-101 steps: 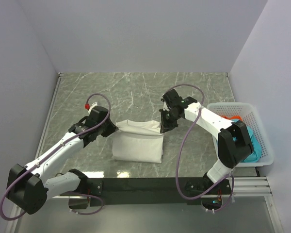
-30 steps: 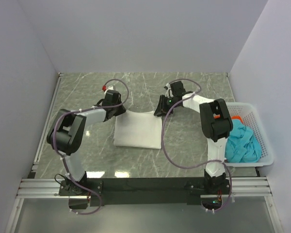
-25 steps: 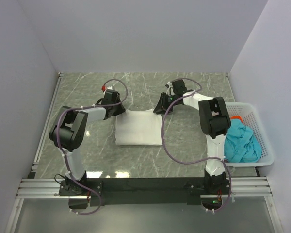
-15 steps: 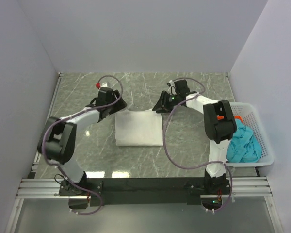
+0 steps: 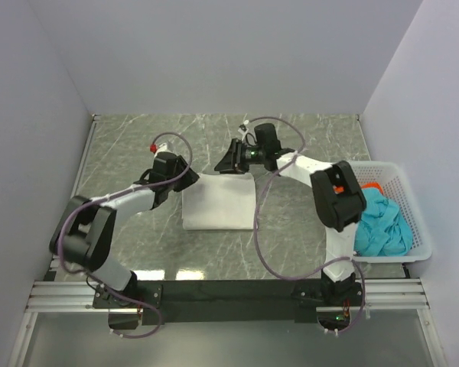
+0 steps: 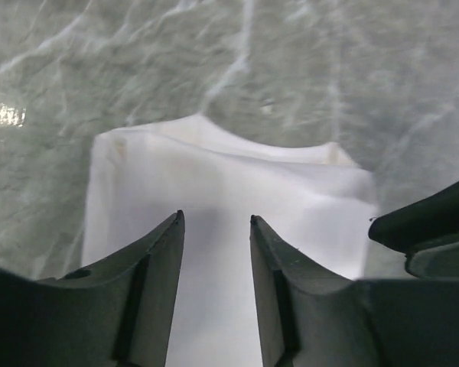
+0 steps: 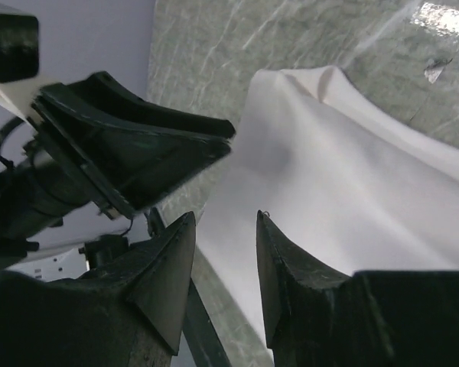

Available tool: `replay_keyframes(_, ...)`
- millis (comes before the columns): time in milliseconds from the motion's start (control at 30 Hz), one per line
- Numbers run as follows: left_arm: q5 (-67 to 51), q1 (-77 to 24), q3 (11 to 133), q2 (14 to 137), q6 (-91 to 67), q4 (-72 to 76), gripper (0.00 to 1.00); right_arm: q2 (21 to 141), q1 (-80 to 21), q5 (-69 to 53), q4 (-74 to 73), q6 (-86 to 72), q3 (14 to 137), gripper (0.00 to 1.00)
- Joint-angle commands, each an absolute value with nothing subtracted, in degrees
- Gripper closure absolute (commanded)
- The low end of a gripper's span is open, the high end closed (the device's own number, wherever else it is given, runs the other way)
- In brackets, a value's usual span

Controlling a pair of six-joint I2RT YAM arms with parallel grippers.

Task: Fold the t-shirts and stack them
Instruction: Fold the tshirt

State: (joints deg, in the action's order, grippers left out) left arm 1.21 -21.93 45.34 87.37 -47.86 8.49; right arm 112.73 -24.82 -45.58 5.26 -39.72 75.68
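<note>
While the white t-shirt (image 5: 218,201) lies folded into a flat rectangle at the middle of the table (image 5: 306,138), we hold our left gripper (image 6: 214,222) by its far-left corner, jaws parted and gripping nothing. Our right gripper (image 7: 226,218) hangs by the far edge, likewise released. The teal t-shirt (image 5: 379,222) and red-orange t-shirt (image 5: 369,186) sit bunched in the basket (image 5: 359,165) at the right.

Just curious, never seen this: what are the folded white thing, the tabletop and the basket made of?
Folded shirt: soft matte cloth, probably cotton; its edges crease and sag. Tabletop: glossy grey-green with white veins and glare, so stone or printed laminate. Basket: white plastic, judging by its stiff mesh walls.
</note>
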Motion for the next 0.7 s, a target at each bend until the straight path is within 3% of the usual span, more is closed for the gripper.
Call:
replay_keyframes(0, -0.34, -20.83, 45.35, 92.18, -49.04, 16.42, 0.56, 118.73, -25.4, -46.58, 11.33, -43.14, 79.53, 0.56)
replay_keyframes(133, -1.05, -18.03, 44.39, 97.63, -51.15, 20.12, 0.62, 125.14, -25.23, -46.23, 13.63, -44.03, 82.26, 0.57)
replay_keyframes(400, -4.92, -15.56, 40.7, 101.95, -52.73, 25.05, 0.64, 131.31, -24.43, -45.95, 13.79, -45.26, 84.29, 0.58)
replay_keyframes(667, -5.45, -15.64, 40.78, 87.29, -51.59, 18.55, 0.48, 116.56, -21.36, -45.97, 12.22, -41.58, 77.27, 0.59)
